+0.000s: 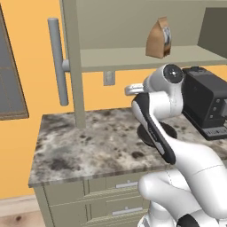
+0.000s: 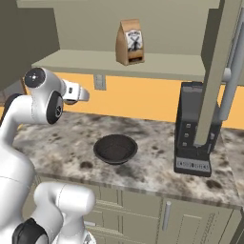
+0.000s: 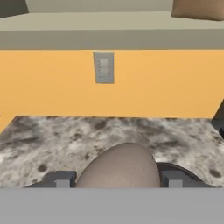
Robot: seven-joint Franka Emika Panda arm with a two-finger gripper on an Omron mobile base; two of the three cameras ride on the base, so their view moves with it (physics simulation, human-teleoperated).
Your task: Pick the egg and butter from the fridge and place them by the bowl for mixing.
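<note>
Small brownish-tan rounded egg [image 3: 120,166] clamped in pincer [image 3: 119,179] above marbled worktop [image 3: 65,135]; judged light, fragile, slippery: hold gently at widest girth

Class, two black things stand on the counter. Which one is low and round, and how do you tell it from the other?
The bowl: shallow and round, near the counter's middle. The other is a tall boxy appliance standing to its right.
</note>
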